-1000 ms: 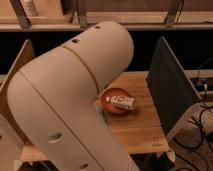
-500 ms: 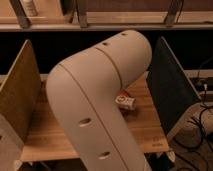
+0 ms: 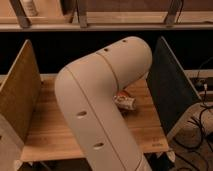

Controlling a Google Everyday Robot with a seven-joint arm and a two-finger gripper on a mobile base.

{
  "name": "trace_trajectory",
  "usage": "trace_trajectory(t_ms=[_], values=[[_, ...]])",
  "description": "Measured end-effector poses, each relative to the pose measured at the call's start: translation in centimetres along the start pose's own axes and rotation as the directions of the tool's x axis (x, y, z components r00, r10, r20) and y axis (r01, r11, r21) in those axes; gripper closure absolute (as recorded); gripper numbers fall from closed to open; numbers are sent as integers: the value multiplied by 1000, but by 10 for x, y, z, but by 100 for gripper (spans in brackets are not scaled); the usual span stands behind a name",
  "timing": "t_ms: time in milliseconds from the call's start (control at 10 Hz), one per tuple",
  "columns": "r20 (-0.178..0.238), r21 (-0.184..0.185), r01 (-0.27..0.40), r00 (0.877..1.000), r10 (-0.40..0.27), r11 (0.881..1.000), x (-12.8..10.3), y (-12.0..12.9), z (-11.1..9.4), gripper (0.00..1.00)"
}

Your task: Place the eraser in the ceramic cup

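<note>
Cream-white arm (image 3: pixel 100 110) hid the claw behind its elbow above the bench (image 3: pixel 47 132); its grip could not be told, nor which way the ceramic cup lay.

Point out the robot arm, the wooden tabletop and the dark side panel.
robot arm (image 3: pixel 95 105), camera view, on its pale casing below the elbow.
wooden tabletop (image 3: pixel 47 131), camera view, on bare boards at left.
dark side panel (image 3: pixel 169 92), camera view, on its flat face.
gripper: out of view, no point.
</note>
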Motion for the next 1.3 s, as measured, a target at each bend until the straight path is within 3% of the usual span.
trace_trajectory(t_ms=[100, 200, 300, 400, 600, 700, 800, 1000, 1200, 1300], values=[[-1, -90, -73, 997, 73, 993, 2, 19, -5, 20], [-15, -164, -132, 991, 132, 978, 5, 29, -12, 20], [-59, -266, -220, 975, 212, 939, 12, 35, -25, 20], [-98, -323, -287, 958, 270, 902, 20, 29, -35, 20], [-165, -344, -387, 922, 351, 856, 34, 16, -47, 20], [-184, -338, -429, 903, 388, 838, 37, 11, -48, 20], [-192, -333, -451, 892, 409, 828, 36, 12, -48, 20], [-191, -327, -454, 891, 412, 829, 35, 12, -47, 20], [-156, -258, -387, 921, 357, 885, 37, -11, -38, 20], [-131, -200, -318, 946, 296, 927, 38, -31, -30, 20]])
